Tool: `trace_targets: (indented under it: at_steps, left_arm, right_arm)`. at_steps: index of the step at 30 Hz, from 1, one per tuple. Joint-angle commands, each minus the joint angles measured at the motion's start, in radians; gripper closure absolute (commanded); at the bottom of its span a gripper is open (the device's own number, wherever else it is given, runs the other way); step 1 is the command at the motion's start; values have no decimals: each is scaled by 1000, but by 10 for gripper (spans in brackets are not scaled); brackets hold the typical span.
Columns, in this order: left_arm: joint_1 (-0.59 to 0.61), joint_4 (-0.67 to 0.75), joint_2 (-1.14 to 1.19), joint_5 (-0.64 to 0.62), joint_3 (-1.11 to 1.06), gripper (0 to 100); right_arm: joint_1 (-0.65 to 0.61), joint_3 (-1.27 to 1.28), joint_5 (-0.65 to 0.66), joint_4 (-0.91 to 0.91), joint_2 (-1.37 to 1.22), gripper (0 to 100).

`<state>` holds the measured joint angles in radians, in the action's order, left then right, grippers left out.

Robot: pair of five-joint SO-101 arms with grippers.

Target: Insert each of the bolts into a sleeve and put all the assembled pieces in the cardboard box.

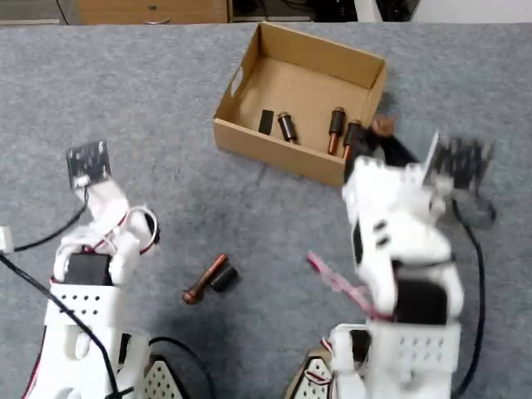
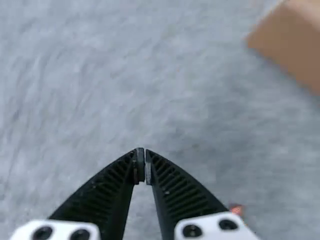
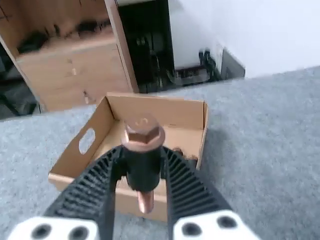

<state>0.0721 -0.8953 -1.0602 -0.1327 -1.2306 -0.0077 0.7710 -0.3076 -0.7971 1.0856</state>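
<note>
The grey table (image 1: pixel 166 83) carries the cardboard box (image 1: pixel 283 151) at its far side, open at the top. The right gripper (image 3: pixel 142 156) hangs just outside the box's near right corner, its jaws clamped on a black sleeve (image 3: pixel 142 172) with a copper bolt (image 3: pixel 143 135) through it, hex head up and shank tip showing below. The left gripper (image 2: pixel 140 162) hangs over bare table well away from the box on its near left side, fingertips pressed together on nothing. Between the arms, well short of the box's front wall, a loose bolt (image 1: pixel 202 283) lies touching a loose sleeve (image 1: pixel 225 278); whether it sits inside I cannot tell. Inside the box lie a lone sleeve (image 1: pixel 266 121) and boxed pieces (image 1: pixel 336 129). The parts look small, rigid and light; the smooth round metal probably rolls and slips, so grip across the sleeve's middle, as here, not the bare shank.
</note>
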Motion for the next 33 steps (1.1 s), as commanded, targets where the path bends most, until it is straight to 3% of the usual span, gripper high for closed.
trace_targets:
  at_steps: [1, 6, 17, 29, 33]
  left_arm:
    - [49, 147, -8, 5, -170, 982]
    - [68, 269, -8, -2, -311, 982]
    - [63, 281, -8, 0, -299, 982]
    - [61, 281, -8, 2, -301, 982]
    - [61, 281, -8, 3, -301, 982]
  right_arm:
    - [-7, -278, -3, 40, -300, 998]
    - [-25, -588, 14, -18, -687, 998]
    - [-31, -1241, 107, -288, -1504, 998]
    - [-33, -1989, 135, -554, -2207, 993]
    - [-42, -2192, 183, -680, -2365, 878]
